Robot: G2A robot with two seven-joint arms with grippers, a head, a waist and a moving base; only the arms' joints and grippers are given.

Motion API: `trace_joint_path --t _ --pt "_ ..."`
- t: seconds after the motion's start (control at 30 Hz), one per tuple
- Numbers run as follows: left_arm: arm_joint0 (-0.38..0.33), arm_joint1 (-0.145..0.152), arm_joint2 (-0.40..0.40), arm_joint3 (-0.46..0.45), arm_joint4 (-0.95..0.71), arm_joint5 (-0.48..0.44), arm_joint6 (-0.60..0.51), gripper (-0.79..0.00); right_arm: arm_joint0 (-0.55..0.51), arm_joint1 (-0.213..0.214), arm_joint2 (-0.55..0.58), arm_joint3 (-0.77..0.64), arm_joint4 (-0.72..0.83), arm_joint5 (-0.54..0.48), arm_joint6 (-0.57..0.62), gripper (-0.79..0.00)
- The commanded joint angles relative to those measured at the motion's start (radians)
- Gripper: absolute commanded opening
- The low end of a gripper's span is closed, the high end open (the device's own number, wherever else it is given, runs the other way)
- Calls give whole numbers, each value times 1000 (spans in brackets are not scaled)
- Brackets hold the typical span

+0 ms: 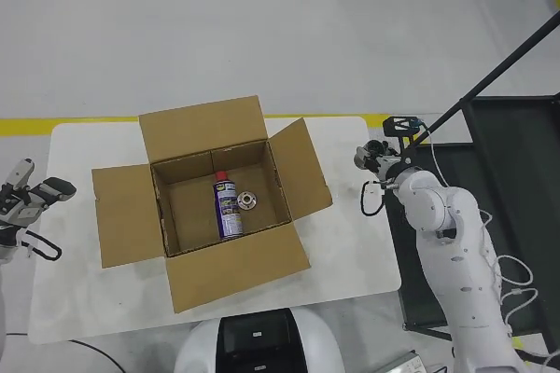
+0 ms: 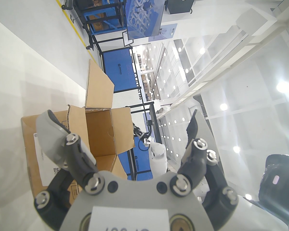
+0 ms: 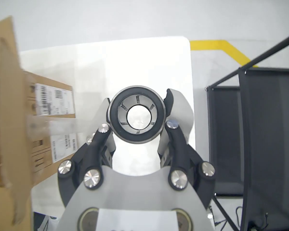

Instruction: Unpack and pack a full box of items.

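A brown box [image 1: 131, 219] sits open in the middle of the white bench [image 1: 355, 261], with all four flaps folded out. Inside it a spray can [image 1: 227, 207] with a red cap lies on its side, and a little round metal piece [image 1: 248, 199] lies just beside it. The left hand [image 1: 39, 182] is by the bench's left edge, fingers spread apart. The right hand [image 1: 369, 158] is by the far right corner, holding a small grey ring [image 1: 362, 156], near a black rack [image 1: 523, 158]
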Motion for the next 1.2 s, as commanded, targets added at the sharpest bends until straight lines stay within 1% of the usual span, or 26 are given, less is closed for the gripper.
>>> trace_joint_path --t 0.0,0.1,0.2,0.3,0.43,0.57,0.6,0.63,0.73,0.83,0.97,1.17 --pt "0 0 0 0 0 0 0 0 -30 2 6 -100 6 -28 6 -785" --pt "0 0 0 0 0 0 0 0 -55 5 7 -196 33 -75 13 -785" --pt "0 0 0 0 0 0 0 0 -63 6 -19 -263 63 -123 24 -785" --pt "0 0 0 0 0 0 0 0 -50 6 -75 -297 59 -158 36 -785" --pt "0 0 0 0 0 0 0 0 -9 3 -188 -295 25 -188 59 -785" --pt "0 0 0 0 0 0 0 0 64 -7 -327 -223 -39 -177 64 -785" --pt "0 0 0 0 0 0 0 0 97 -11 -358 -194 -91 -156 65 -785" --pt "0 0 0 0 0 0 0 0 126 -16 -403 -162 -143 -141 58 -785" --pt "0 0 0 0 0 0 0 0 203 -36 -522 -30 -175 -122 30 -785" --pt "0 0 0 0 0 0 0 0 255 -56 -604 78 -197 -103 -12 -785" --pt "0 0 0 0 0 0 0 0 294 -74 -663 185 -200 -97 -53 -785" --pt "0 0 0 0 0 0 0 0 299 -76 -666 195 -196 -99 -56 -785"
